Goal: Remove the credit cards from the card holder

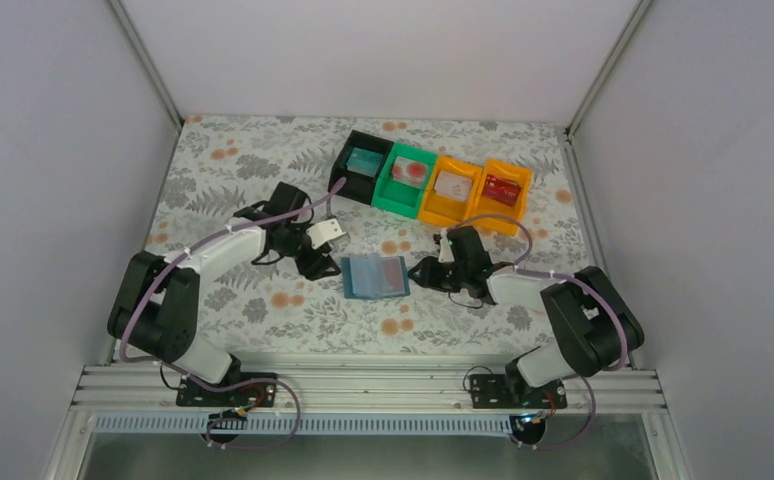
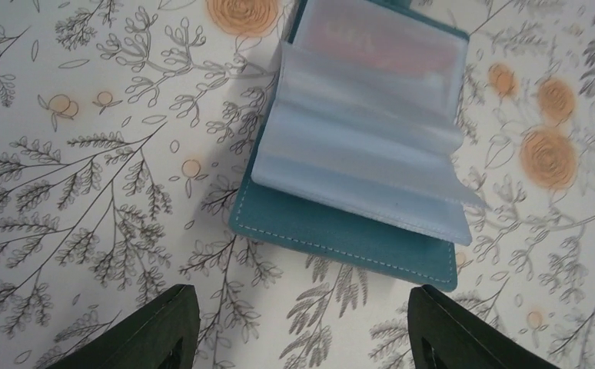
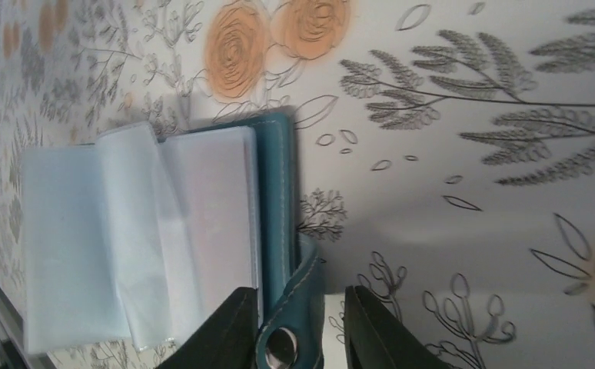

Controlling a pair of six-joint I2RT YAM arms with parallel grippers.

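The card holder (image 1: 375,276) lies open mid-table, teal cover (image 2: 340,231) down and clear sleeves fanned out. A reddish card (image 2: 371,38) shows faintly through one sleeve. Other credit cards lie in the bins: teal (image 1: 366,160), pale with red (image 1: 410,171), pale (image 1: 453,184), red (image 1: 502,189). My left gripper (image 1: 325,266) hovers open just off the holder's left edge, nothing between its fingers (image 2: 302,307). My right gripper (image 1: 419,272) sits at the holder's right edge. Its jaws stand slightly apart around the snap strap (image 3: 298,296), with a gap on one side.
A row of bins stands at the back: black (image 1: 348,178), green (image 1: 391,205), and two orange (image 1: 436,213) (image 1: 493,222). The floral cloth covers the table, and white walls close it in on three sides.
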